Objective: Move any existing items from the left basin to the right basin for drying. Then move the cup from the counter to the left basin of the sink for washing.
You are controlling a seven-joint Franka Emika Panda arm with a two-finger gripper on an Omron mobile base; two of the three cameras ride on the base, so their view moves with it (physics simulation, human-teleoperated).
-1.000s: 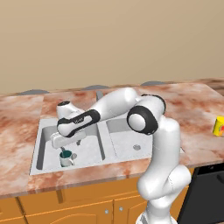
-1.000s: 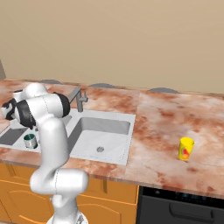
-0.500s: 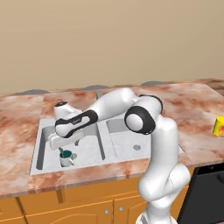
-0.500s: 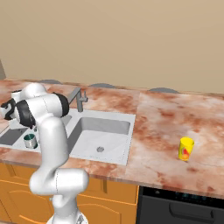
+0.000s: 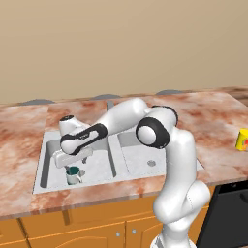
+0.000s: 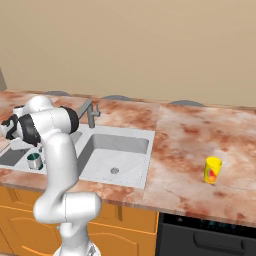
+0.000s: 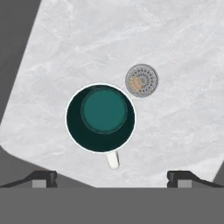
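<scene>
White arm's two-finger gripper [image 7: 111, 177] spread wide, holding nothing, above silvery-white teal-lined mug [image 7: 101, 118] upright in grey left basin [image 7: 183, 52] (round drain [image 7: 141, 80] just beside), bare floor around.

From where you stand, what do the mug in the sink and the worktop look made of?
The mug looks like glazed ceramic or enamelled metal: silvery-white outside, glossy dark teal inside. The worktop looks like polished marbled stone, veined reddish-brown and cream. Being rendered, neither is certain.
</scene>
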